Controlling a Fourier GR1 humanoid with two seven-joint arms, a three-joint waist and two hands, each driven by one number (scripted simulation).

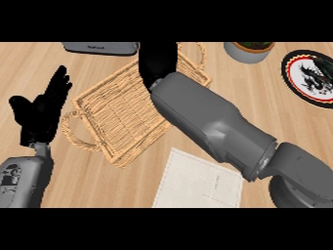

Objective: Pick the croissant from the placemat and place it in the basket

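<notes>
Right forearm (212, 127) stretched in a long diagonal from the lower right corner of the worktop (25, 63) up across its middle, right hand (158, 61) hanging over the far end of the basket (122, 110), near the far edge. Fingers pointed down into the wicker and seen only as a dark mass, so impossible to tell whether curled, straight, or clamped on anything. No sight of the croissant anywhere: not on the placemat (197, 183), not on the visible wicker floor; possibly hidden beneath that hand or the forearm, but cannot tell. Placemat lying pale and flat toward the near edge, just beside the basket's near corner, its right side mostly clear of the forearm. Left hand (43, 110) resting over the left side of the worktop, fingers straight and spread, pointing up, holding nothing, just beside the basket's looped handle without touching. Along the far edge: a grey appliance (100, 48) partly cut off, a pot with a plant (250, 51), and toward the right edge a round plate (317, 78) with a dark dragon figure.
</notes>
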